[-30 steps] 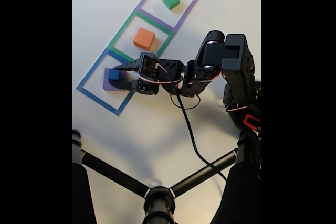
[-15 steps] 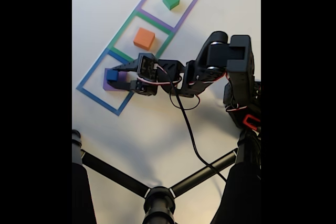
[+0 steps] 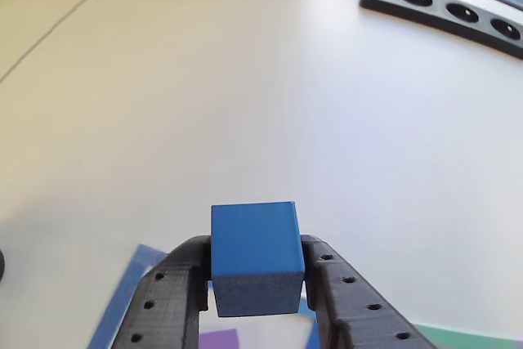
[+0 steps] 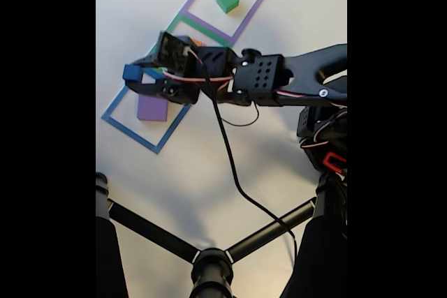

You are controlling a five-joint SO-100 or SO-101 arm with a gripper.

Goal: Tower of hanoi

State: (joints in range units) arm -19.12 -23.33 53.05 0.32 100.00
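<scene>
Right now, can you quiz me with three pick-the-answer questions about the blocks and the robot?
1. Where is the purple block?
A. in the blue-outlined square
B. in the purple-outlined square
C. off the mat

2. What colour is the block in the tool?
A. green
B. blue
C. orange

3. Is that block on the table?
A. lying on it
B. lifted clear
C. stacked on green

Answers: 1 A, blue tape frames it. 2 B, the blue block sits between the fingers. 3 B, the fixed view shows it raised above the squares.
</scene>
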